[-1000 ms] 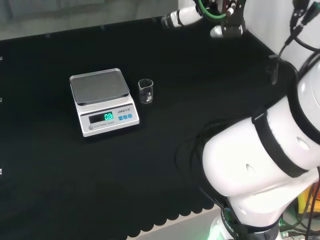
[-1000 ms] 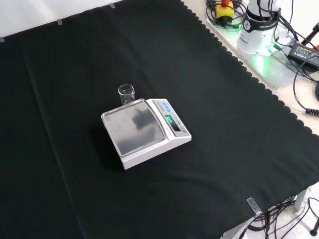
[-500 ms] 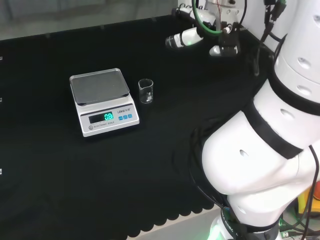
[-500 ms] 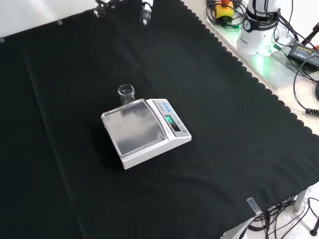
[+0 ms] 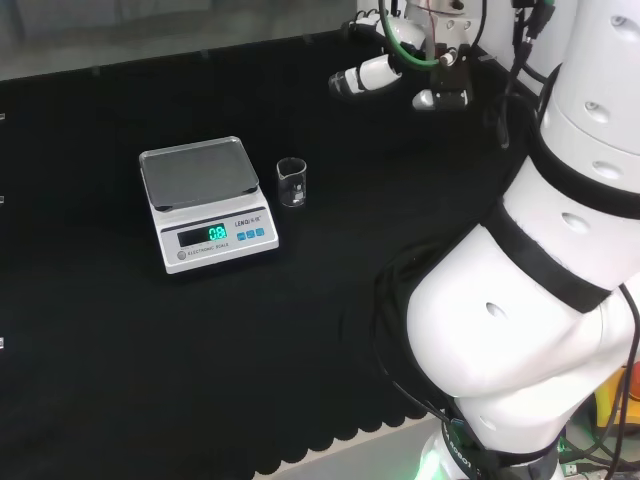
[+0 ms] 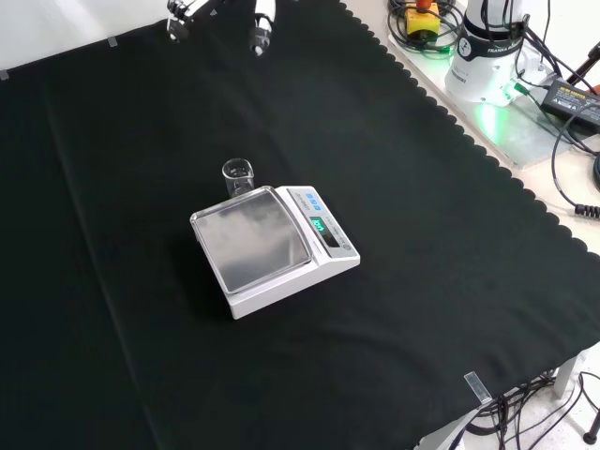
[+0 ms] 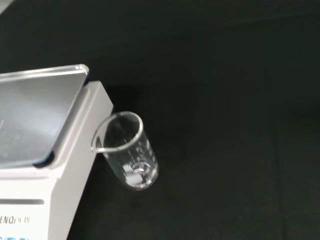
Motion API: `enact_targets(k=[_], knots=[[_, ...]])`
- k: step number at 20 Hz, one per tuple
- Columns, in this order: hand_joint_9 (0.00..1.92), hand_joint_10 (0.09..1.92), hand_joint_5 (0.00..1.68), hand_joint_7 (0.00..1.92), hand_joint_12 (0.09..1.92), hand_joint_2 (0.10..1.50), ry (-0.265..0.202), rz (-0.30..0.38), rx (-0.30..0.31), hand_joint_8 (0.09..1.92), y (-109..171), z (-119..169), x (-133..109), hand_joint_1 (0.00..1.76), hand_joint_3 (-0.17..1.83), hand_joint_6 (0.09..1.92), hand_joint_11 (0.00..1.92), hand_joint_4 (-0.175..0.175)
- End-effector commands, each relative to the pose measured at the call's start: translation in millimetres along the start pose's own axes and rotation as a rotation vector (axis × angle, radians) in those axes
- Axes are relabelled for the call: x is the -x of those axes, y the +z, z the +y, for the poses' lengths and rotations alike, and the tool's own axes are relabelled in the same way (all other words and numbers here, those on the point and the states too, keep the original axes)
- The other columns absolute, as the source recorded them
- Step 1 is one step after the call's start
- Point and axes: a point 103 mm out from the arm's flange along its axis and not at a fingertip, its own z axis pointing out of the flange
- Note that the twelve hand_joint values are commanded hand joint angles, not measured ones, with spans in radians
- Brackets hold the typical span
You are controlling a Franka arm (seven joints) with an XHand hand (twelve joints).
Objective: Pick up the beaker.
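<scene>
clear beaker upright beside scale on desk, hand well apart above, fingers relaxed, holding nothing

Beaker stands upright on the desk, just beside the scale, on its right in the head view; in the front view the beaker is behind the scale, at its far corner. Hand hangs well apart from both, farther back and to the right in the head view, at the top edge in the front view.
</scene>
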Motion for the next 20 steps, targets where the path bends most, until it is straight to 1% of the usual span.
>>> enact_targets(k=[1,6,8,12,16,20], knots=[[0.00,0.90,0.26,0.04,1.55,0.78,-0.015,0.019,-0.058,0.77,50,44,-10,0.51,0.05,0.09,0.11,-0.036],[0.01,0.93,0.28,0.05,1.54,0.77,0.007,-0.003,-0.093,0.77,57,56,-15,0.51,0.04,0.09,0.15,-0.039],[0.02,0.93,0.28,0.05,1.53,0.77,0.002,-0.005,-0.104,0.78,62,62,-27,0.51,0.04,0.09,0.16,-0.040],[0.03,0.94,0.29,0.05,1.53,0.77,-0.003,-0.008,-0.130,0.78,75,69,-37,0.52,0.04,0.09,0.17,-0.041],[0.03,0.94,0.29,0.06,1.51,0.77,-0.004,-0.006,-0.152,0.78,90,71,-44,0.52,0.04,0.09,0.19,-0.041],[0.03,0.94,0.29,0.06,1.51,0.77,-0.012,0.000,-0.177,0.78,104,68,-44,0.52,0.04,0.09,0.20,-0.042]])
